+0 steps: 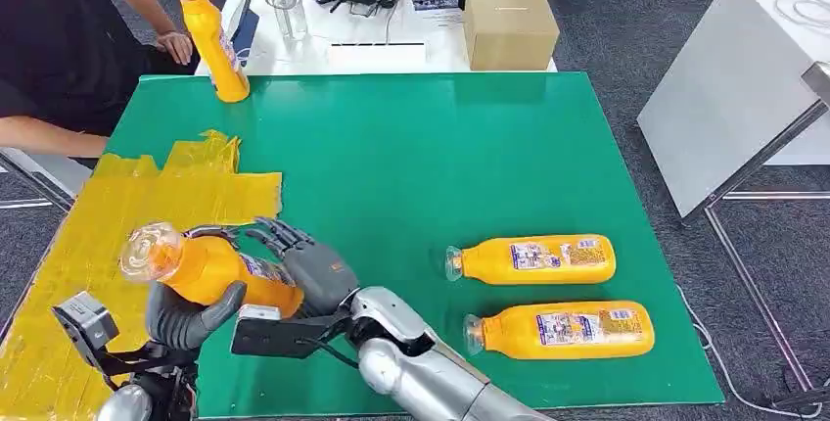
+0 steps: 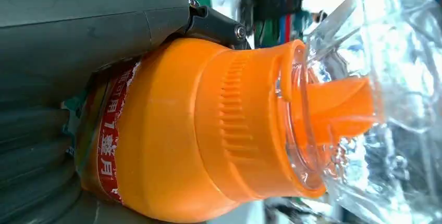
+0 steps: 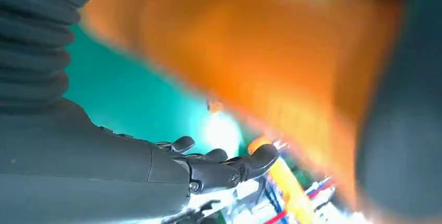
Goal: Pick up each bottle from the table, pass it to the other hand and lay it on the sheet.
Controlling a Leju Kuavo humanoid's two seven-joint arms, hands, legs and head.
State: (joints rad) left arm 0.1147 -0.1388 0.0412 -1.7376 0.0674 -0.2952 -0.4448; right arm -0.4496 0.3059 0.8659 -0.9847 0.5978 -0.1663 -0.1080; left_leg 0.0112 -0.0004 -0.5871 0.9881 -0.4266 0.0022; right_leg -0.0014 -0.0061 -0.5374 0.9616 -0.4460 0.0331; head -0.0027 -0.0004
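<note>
Both arms are tucked in low and close together out front. The left hand (image 1: pixel 186 318) is wrapped round the held bottle (image 1: pixel 210 269), thick thumb across the near side. The right hand (image 1: pixel 299 259) sits just behind that bottle with its fingers (image 3: pixel 229 164) spread and loose, and the silver right forearm (image 1: pixel 431 367) angles in from the lower right.

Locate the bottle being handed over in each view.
Head view: held bottle, lower left, between both hands at the yellow sheet's edge.
Left wrist view: fills the frame, clear cap end away from the hand.
Right wrist view: blurred orange body.
Shared landmark: green mat.
</note>
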